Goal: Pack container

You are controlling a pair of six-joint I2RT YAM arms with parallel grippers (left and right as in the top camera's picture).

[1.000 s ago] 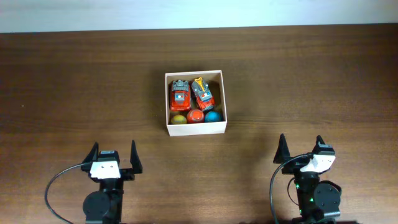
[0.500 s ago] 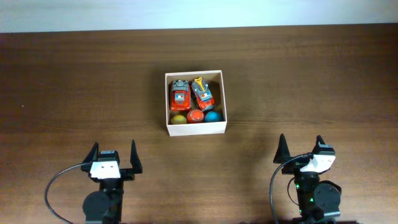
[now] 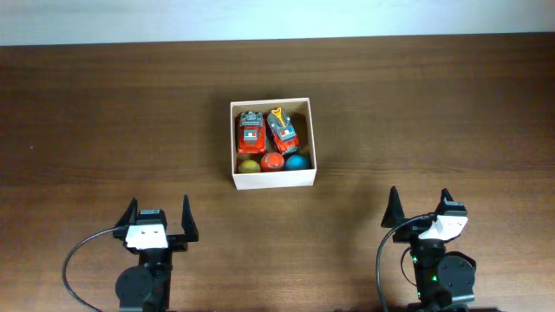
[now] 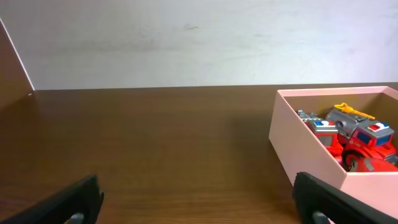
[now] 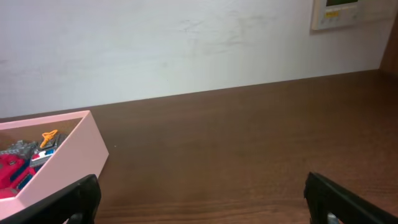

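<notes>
The container (image 3: pixel 273 179) lies ahead, between left tool (image 3: pixel 159 204) and right tool (image 3: pixel 419 198), both gaping, empty.

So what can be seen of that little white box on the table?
The small, square, thin-walled cream-white cardboard container sits upright and lidless on the dark wooden table. Inside, two red toy trucks lie side by side; a yellow ball, an orange ball and a blue ball line the near wall.

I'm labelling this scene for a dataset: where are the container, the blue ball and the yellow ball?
container (image 3: pixel 275 178), overhead view, on its near outer wall.
blue ball (image 3: pixel 297 161), overhead view, on its top.
yellow ball (image 3: pixel 249 165), overhead view, on its top.
</notes>
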